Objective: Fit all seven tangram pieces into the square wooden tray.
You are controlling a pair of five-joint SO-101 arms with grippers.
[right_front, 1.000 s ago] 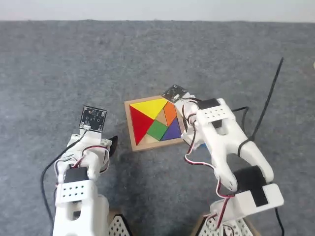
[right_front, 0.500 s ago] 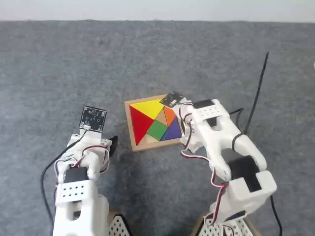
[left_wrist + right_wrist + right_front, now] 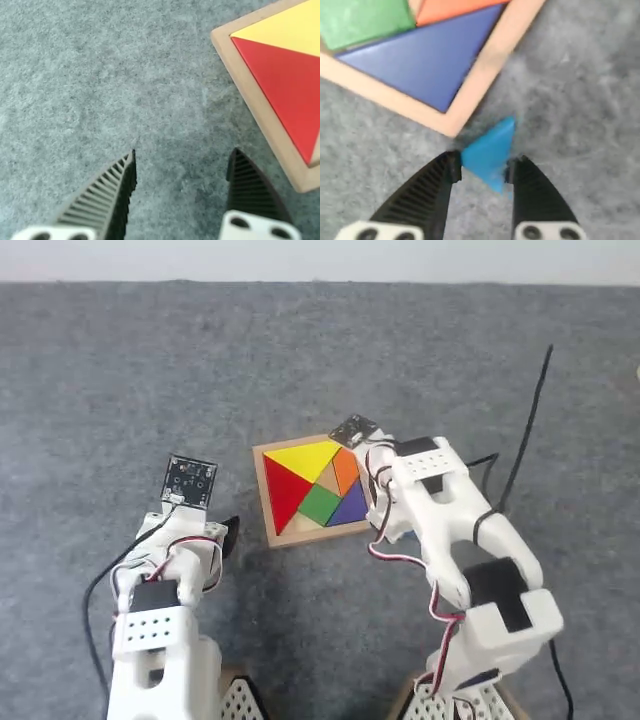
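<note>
The square wooden tray (image 3: 262,490) lies mid-table holding a yellow triangle (image 3: 300,457), a red triangle (image 3: 282,495), a green square (image 3: 320,504), an orange piece (image 3: 346,471) and a dark blue triangle (image 3: 350,506). In the right wrist view, my right gripper (image 3: 484,162) is closing on a light blue triangle (image 3: 487,155) just outside the tray's corner (image 3: 451,122), low over the carpet. My left gripper (image 3: 183,154) hangs open over bare carpet, beside the tray's edge (image 3: 250,105) near the red triangle (image 3: 285,85).
Grey carpet (image 3: 150,360) covers the whole table, with free room all around the tray. A black cable (image 3: 525,440) runs up from the right arm. The right arm's body (image 3: 440,510) hides the tray's right side from above.
The right arm's wrist moved a little, and its upper part shifted left. The left arm has kept still.
</note>
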